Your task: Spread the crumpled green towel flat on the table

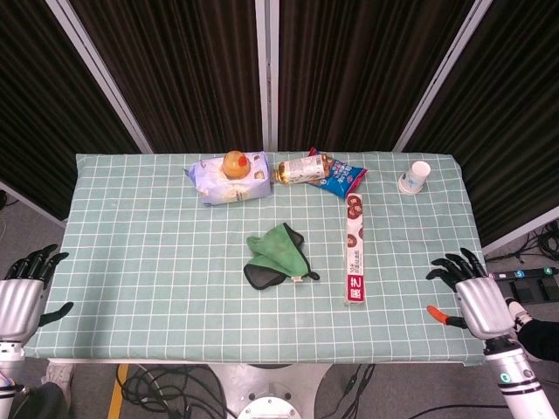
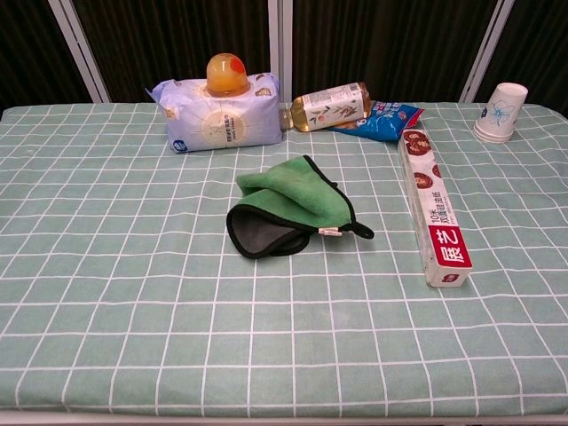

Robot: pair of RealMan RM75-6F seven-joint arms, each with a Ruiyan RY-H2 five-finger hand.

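I see the green towel lying bunched near the middle of the tabletop, its long axis running from the far left toward the near right. My right hand hovers, fingers spread and empty, over the near right corner; my left hand waits, fingers apart and empty, off the near left corner.

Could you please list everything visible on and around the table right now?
green towel: one, green with black edging, crumpled at mid-table.
bag: one, pale blue-white, back of table, left of centre.
orange ball: one, on top of the bag.
bottle: one, amber, lying right of the bag.
snack packet: one, blue, partly under the bottle.
long box: one, white and red, right of the towel.
paper cup: one, white, upside down, far right corner.
tablecloth: one, green checked.
left hand: off the table's left edge, holding nothing.
right hand: over the near right corner, fingers spread.
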